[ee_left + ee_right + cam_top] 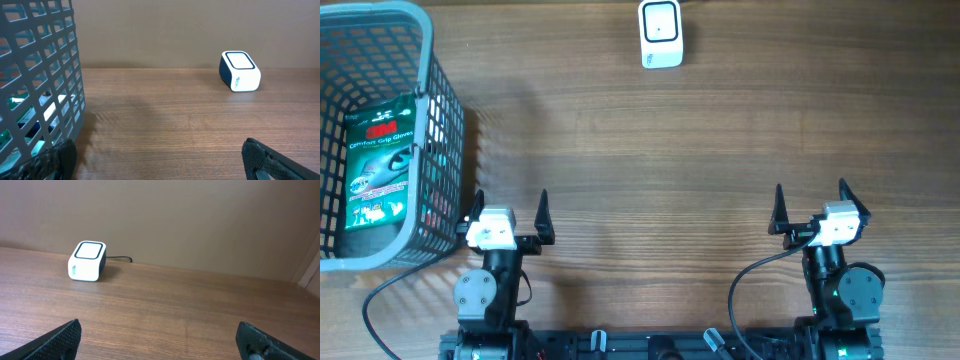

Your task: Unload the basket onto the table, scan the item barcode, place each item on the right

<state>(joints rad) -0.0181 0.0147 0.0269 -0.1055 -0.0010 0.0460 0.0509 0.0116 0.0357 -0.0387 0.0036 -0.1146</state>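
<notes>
Because the glove packet (380, 170) lies inside the basket (442, 150), the coming reach turns on one fact: the packet sits just left of and beyond the left gripper (510, 200), which hovers by the basket's near right corner, jaws spread wide and empty. Its long axis runs away from the robot. It looks flat, green and black, with a red logo at the far end and white lettering; no barcode shows. Well right of the basket, level with its far rim, stands the white scanner (661, 33). Farther right again, the right gripper (811, 192) is likewise released and empty, so the left arm is nearer.
</notes>
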